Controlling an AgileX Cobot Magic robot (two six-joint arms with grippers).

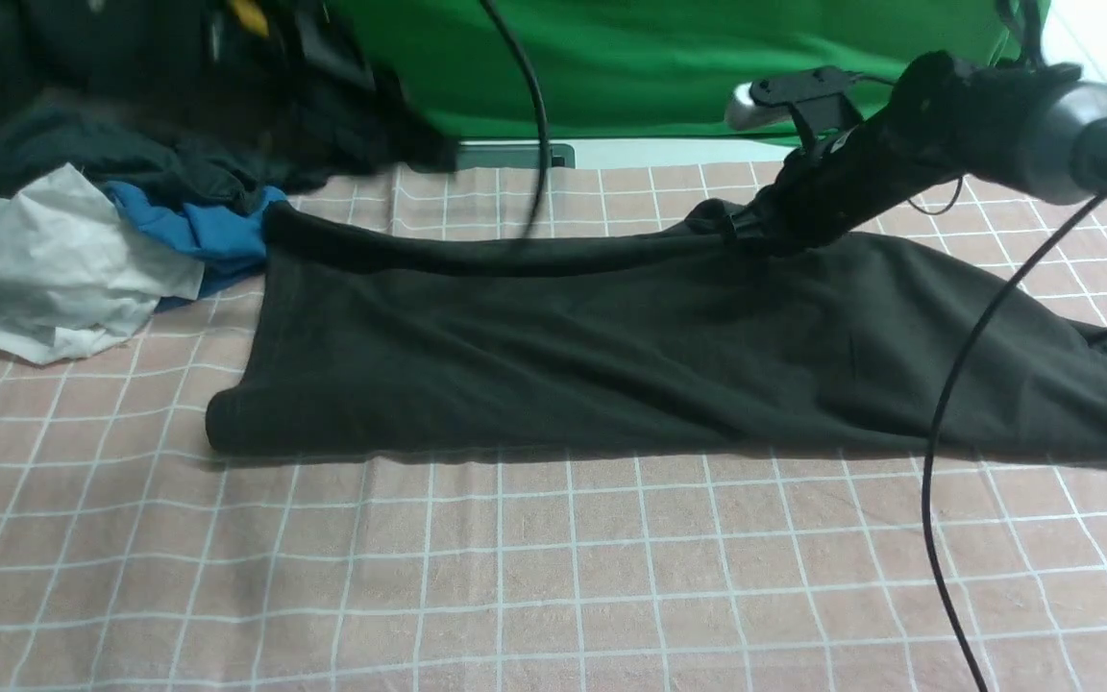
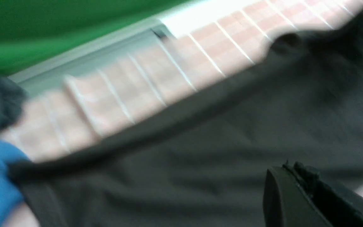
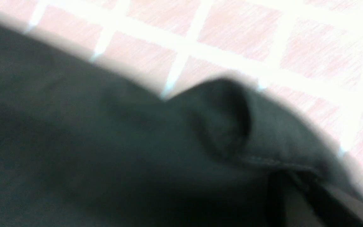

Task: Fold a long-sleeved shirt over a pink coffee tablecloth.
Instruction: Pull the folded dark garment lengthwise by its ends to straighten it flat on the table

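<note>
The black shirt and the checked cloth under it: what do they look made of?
The long-sleeved shirt: likely soft matte knit, cotton-like; it drapes in loose folds with a stitched hem. The pink coffee tablecloth: seemingly thin woven fabric, matte, fine weave visible; fibre unclear.

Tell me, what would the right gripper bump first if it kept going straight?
Probably the long-sleeved shirt: the right gripper points at its far edge, and black fabric fills the lower part of its wrist view. They already touch.
</note>
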